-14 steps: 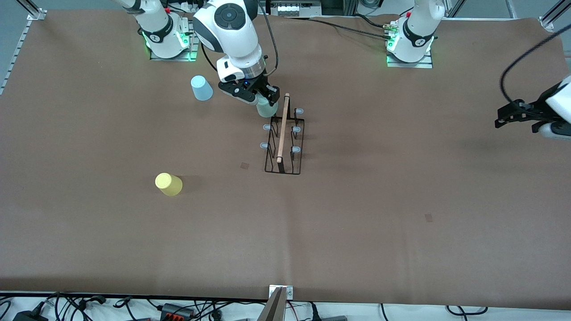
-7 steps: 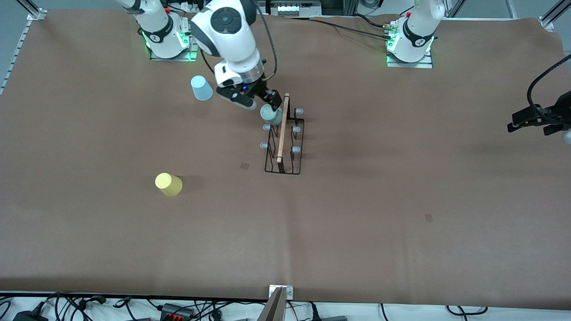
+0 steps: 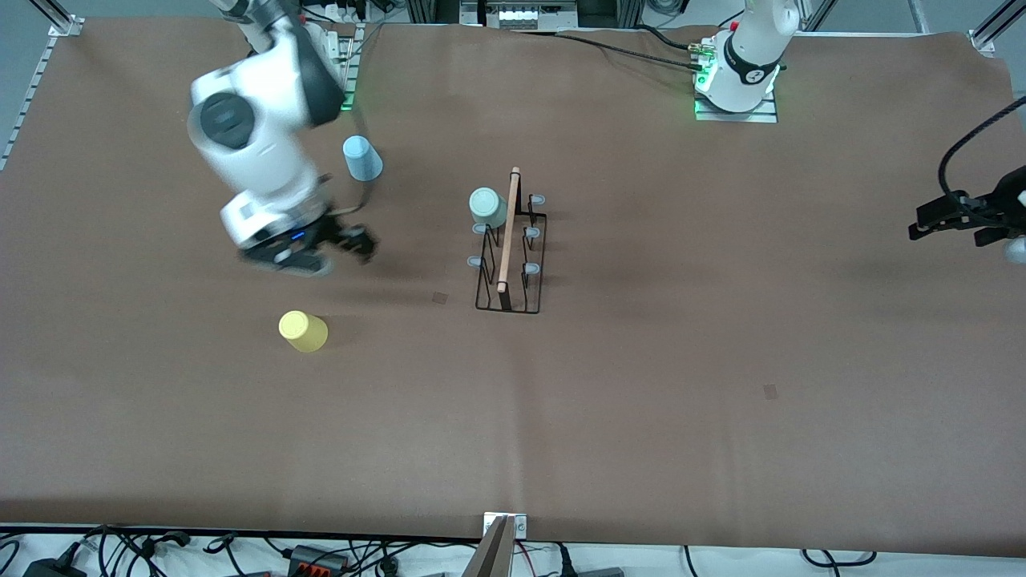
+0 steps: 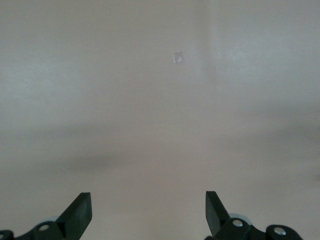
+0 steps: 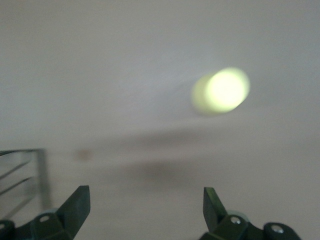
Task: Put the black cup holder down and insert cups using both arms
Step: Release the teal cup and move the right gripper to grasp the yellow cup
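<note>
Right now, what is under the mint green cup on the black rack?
The mint green cup sits upside down on the black cup holder, at its end farthest from the front camera. Presumably a peg is under it, but the cup covers it.

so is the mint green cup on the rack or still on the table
On the rack. The mint green cup sits upside down over a peg of the black cup holder, at its end farthest from the front camera, with no pincer touching it.
</note>
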`<state>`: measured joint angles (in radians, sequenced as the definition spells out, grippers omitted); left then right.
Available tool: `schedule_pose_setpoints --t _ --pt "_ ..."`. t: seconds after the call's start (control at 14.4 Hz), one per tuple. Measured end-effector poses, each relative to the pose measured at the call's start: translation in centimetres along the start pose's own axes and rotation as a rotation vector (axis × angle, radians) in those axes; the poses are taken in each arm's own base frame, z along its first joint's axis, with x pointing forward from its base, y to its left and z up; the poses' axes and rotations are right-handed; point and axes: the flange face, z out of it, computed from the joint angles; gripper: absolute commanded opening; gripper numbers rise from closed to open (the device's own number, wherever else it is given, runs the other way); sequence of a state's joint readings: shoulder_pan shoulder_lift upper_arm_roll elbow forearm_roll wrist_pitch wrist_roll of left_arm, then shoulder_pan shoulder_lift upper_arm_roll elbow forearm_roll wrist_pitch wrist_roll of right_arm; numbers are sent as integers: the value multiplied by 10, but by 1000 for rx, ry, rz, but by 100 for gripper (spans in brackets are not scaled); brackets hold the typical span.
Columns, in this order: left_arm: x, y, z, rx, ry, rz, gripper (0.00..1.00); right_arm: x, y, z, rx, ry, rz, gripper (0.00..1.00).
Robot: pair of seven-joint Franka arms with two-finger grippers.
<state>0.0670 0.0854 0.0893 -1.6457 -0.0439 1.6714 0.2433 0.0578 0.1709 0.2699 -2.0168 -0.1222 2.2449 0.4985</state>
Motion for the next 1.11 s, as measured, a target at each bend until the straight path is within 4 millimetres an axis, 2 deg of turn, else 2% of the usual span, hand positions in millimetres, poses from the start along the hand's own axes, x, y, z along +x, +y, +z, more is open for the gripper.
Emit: schedule_pose_setpoints --t 0.07,0.14,0.35,0.49,0.63,0.77,0.84,0.91,1.04,1.11 --pt "0 3 1 -1 -5 5 100 12 21 17 -26 14 -36 100" --pt "1 7 1 -2 -9 13 100 20 33 37 -42 28 -62 100" --pt "3 26 3 7 -27 51 100 32 47 102 -44 68 -134 100" --pt "3 28 4 15 -34 56 100 38 58 132 -33 90 -174 100" --pt "3 28 4 17 -34 56 100 41 66 144 -33 97 -199 100" --pt "3 28 3 17 -34 56 100 43 69 148 -30 107 -213 100" --pt "3 28 3 17 -34 56 100 43 68 149 -28 109 -216 96" --pt "3 28 3 17 -34 56 100 43 67 150 -26 112 -219 68" --pt "3 28 3 17 -34 56 100 42 66 153 -23 113 -222 25" --pt "3 28 3 17 -34 56 100 42 65 154 -23 112 -223 18"
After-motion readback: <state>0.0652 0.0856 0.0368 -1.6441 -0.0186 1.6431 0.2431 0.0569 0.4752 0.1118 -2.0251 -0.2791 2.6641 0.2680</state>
